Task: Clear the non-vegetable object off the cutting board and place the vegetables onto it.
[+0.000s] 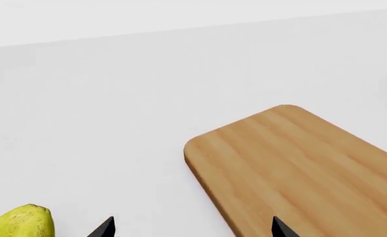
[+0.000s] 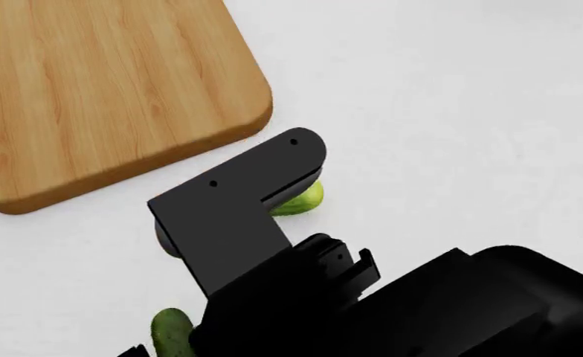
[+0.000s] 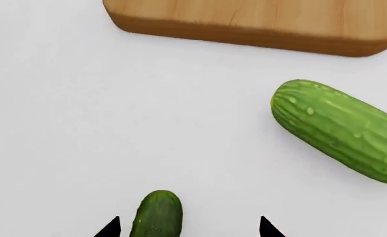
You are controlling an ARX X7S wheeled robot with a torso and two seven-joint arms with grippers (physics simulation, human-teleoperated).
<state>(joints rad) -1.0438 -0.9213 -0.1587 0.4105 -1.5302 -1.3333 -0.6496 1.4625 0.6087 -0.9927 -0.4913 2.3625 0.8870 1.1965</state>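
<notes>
- The yellow-green bumpy pear (image 1: 23, 222) lies on the white worktop (image 1: 114, 123), off the big light-brown wooden cutting board (image 1: 299, 163). That part looks done.
- The board shows nothing on it.
- The short plump light-green cucumber (image 3: 341, 131) lies on the worktop near the board's edge.
- The slim dark-green cucumber (image 3: 157, 215) lies between the right gripper's (image 3: 188, 228) fingers, which are apart.
- The left gripper's (image 1: 192, 228) fingers are apart too, holding nothing.
- Both cucumbers still need moving onto the board.
</notes>
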